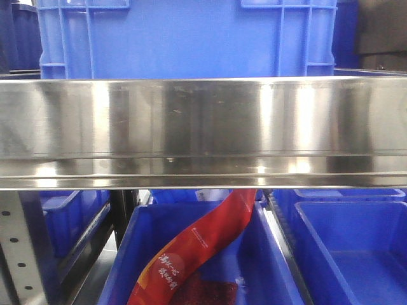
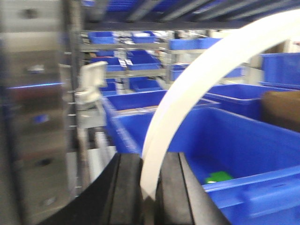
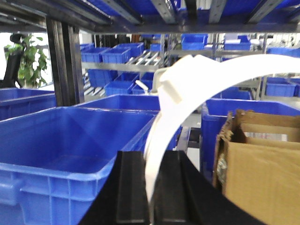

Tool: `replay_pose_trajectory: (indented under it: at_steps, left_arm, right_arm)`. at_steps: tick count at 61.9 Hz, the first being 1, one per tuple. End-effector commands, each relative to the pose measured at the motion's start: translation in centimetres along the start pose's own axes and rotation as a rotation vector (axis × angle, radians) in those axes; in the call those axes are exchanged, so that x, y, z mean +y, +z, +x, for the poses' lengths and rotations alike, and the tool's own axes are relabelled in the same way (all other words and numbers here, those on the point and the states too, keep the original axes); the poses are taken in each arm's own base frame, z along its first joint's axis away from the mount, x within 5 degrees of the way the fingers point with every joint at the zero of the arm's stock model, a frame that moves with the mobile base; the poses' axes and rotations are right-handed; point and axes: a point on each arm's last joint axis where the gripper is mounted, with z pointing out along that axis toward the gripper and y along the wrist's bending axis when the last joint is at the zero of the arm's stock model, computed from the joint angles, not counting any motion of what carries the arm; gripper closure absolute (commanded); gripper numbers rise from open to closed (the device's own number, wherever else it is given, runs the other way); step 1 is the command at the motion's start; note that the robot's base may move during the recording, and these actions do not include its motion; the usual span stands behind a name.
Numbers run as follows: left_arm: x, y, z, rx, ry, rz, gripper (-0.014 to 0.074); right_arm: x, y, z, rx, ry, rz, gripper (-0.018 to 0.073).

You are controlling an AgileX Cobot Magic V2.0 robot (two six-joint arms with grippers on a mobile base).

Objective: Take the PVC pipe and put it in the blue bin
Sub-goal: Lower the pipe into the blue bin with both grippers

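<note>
Held the PVC pipe (image 2: 192, 79) clamped at its lower end between the black fingers (image 2: 126, 187) of the left gripper (image 2: 149, 160), jaws drawn tight on it. Rose from that grip in a white arc, up and away to the hand's right, above a blue bin (image 2: 243, 136) just ahead of the fingers. Showed a small green item (image 2: 218, 177) on that bin's floor, ahead and right of the grip. Came out clear-edged in the left wrist view.

Pinched a white curved strip (image 3: 159, 131) in the same way in the right gripper (image 3: 151, 161), closed on its lower end. Met, higher above the hand, a second white arc (image 3: 243, 70) running off to the right; could not tell whether joined or merely overlapping. Had a large blue tub (image 3: 56, 171) ahead and left of the fingers, and a cardboard box (image 3: 262, 173) close on their right.

Took in, from the front view, a steel shelf rail (image 1: 203, 127) and, below it, a red packet (image 1: 197, 248) lying in a lower crate (image 1: 273, 273).
</note>
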Motion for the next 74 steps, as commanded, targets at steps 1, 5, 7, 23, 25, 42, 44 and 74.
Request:
replay_pose_trajectory:
  at_steps: [1,5,7,23,25,42,44,74]
  left_arm:
    - [-1.0,1.8,-0.7,-0.002,-0.008,0.071,0.0707]
    - [-1.9,3.4,-1.1,0.0,-0.015,0.116,0.0707]
    - [-2.3,4.4,-1.1,0.012,-0.027,0.136,0.0707]
    - [-5.5,11.8,-3.0,0.044,-0.102,0.229,0.0707]
    - [-5.6,12.5,-3.1,0.048,-0.118,0.231,0.0707]
    - [-7.4,19.1,-3.2,0.108,-0.301,0.261,0.0707]
    - [-7.7,19.9,-3.0,0.125,-0.31,0.265,0.0707]
    - [-5.2,25.2,-0.5,0.347,-0.414,0.18,0.0707]
  right_arm:
    - [0.4,2.1,-0.8,0.011,-0.008,-0.026,0.0714]
    - [1.0,3.8,-1.0,0.043,-0.007,-0.063,0.0714]
    - [1.4,4.7,-1.2,0.055,-0.006,-0.086,0.0714]
    - [5.2,10.9,-0.8,0.167,-0.012,-0.233,0.0714]
    - [5.8,11.6,-0.6,0.181,-0.014,-0.251,0.0714]
    - [9.1,16.9,-0.7,0.21,-0.019,-0.317,0.0714]
    - [9.3,17.3,-0.7,0.212,-0.019,-0.316,0.0714]
    - [11.2,22.4,-1.1,0.434,-0.006,-0.329,0.0714]
